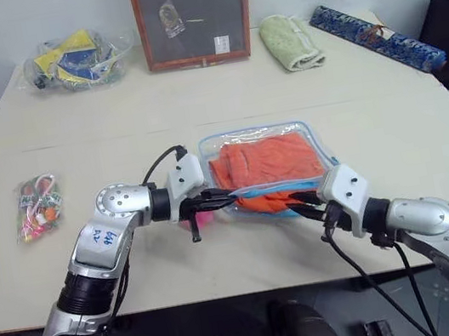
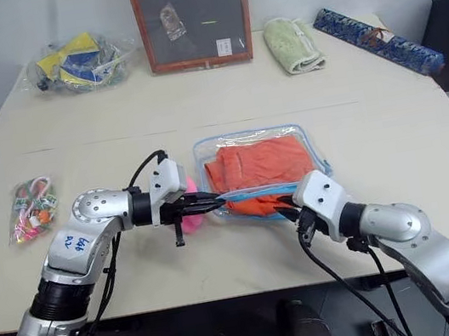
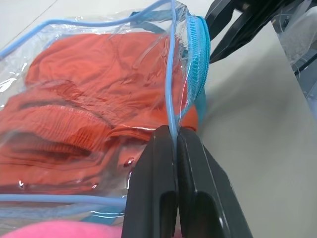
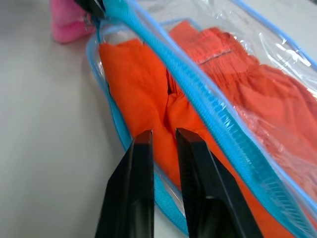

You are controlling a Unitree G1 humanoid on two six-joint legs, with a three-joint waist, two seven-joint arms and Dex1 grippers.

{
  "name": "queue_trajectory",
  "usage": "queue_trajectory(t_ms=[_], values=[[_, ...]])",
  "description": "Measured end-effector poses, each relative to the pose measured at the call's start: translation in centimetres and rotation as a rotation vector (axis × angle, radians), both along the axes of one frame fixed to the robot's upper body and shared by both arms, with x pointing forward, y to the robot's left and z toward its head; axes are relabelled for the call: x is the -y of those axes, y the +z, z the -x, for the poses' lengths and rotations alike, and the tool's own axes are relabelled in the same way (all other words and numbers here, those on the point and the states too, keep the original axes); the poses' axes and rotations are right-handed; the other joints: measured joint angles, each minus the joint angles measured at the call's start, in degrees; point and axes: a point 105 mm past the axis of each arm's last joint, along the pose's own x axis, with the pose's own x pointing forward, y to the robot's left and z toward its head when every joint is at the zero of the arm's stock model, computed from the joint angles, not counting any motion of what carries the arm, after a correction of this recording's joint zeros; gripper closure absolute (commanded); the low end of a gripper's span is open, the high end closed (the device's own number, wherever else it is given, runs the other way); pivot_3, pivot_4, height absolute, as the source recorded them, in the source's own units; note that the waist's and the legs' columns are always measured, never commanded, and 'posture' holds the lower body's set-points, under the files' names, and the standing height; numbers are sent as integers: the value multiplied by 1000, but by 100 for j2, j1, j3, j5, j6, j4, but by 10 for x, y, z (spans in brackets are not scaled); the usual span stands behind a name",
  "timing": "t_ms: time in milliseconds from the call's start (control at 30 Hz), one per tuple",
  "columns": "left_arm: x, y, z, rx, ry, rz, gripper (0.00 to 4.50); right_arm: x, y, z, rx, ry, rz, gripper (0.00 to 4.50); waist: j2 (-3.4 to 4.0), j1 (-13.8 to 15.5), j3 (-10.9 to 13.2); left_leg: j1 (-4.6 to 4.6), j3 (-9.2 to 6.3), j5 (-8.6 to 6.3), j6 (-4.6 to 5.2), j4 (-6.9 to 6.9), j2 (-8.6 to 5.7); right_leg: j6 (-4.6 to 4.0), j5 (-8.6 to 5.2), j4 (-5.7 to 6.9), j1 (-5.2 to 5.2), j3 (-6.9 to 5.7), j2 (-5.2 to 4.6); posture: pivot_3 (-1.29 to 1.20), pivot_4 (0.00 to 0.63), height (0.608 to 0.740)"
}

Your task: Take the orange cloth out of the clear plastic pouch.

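Pinching the clear plastic pouch (image 1: 263, 166) rim at its near-left corner, left gripper (image 3: 174, 144) holds the mouth up while the slightly parted right gripper (image 4: 163, 136) sits nearest the wrinkly orange cloth (image 4: 143, 84) poking out the near edge.

The right claw (image 4: 161, 141), fingers narrowly apart, sits at the orange cloth (image 4: 143, 84) bulging from the clear plastic pouch (image 4: 233, 124).

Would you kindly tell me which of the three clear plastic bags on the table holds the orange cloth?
The clear plastic pouch with blue trim, lying between the two arms; the orange cloth shows through it.
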Motion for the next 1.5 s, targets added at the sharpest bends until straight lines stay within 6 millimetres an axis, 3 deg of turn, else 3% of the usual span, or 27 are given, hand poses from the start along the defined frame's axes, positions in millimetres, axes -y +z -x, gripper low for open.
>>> queue_trajectory(t_ms=[100, 267, 967, 1500], values=[[1, -1, 1, 6, -5, -5, 4500, 1, -7, -6, 14, -6, 40, 3216, 0, -2, 0, 0, 0, 0, 0, 0, 0, 0, 0, 0, 0, 0, 0, 0, 150, 740], [3, -2, 2, 6, -11, -8, 4500, 1, -15, -15, 46, -12, 93, 1722, 0, -7, 0, 0, 0, 0, 0, 0, 1, 0, 0, 0, -1, 0, 0, 0, 150, 740], [4, -3, 5, 24, -24, -6, 4500, 8, -26, -21, 121, 45, 226, 1722, 0, -9, 0, 0, 0, 0, 0, 0, 2, 0, 0, -1, 0, 0, 0, 0, 150, 740], [3, -5, 7, 50, -30, -30, 4500, -5, -21, -39, 49, 20, 118, 1722, 0, -26, 0, 0, 0, 0, 0, 0, 5, -1, 0, 1, 0, -1, 2, 0, 150, 740]])
